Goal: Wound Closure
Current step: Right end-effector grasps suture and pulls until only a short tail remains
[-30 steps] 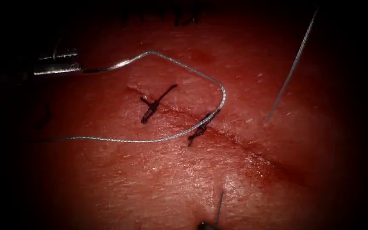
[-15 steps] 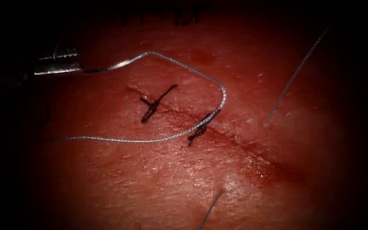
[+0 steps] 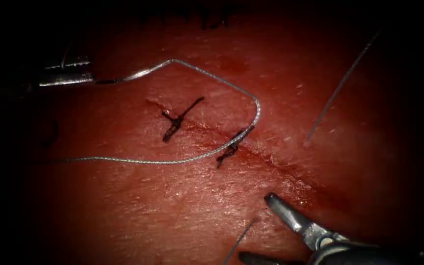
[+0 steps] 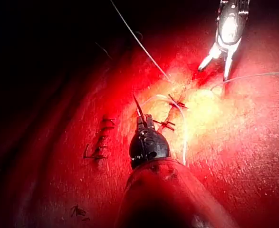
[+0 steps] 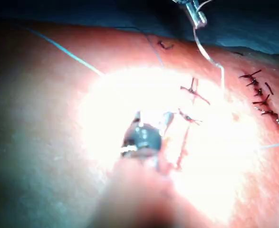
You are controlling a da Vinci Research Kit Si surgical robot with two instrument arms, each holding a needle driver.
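My left tool (image 3: 85,78) sits at the far left, left of the cut (image 3: 271,164), its jaws shut on the curved needle (image 3: 138,72) around its middle. The needle lies free above the tissue (image 3: 172,206), not in it. Its thread (image 3: 257,110) loops right over the second dark stitch (image 3: 231,147) and runs back left. My right tool (image 3: 255,225) enters from below right, jaws open and holding nothing, with a short thread end (image 3: 241,236) between them. The left wrist view shows the left tool (image 4: 144,124) and the open right tool (image 4: 213,72).
Another dark stitch (image 3: 177,120) crosses the cut's upper end. A long thread (image 3: 339,88) rises from the tissue right of the cut toward the upper right. Red fluid wets the cut's lower part (image 3: 315,194). Older stitches (image 5: 260,97) lie off to one side.
The right tool has come up into view from below right with open jaws. The short thread end near it has tipped over to a slant. The left tool and needle have stayed still.
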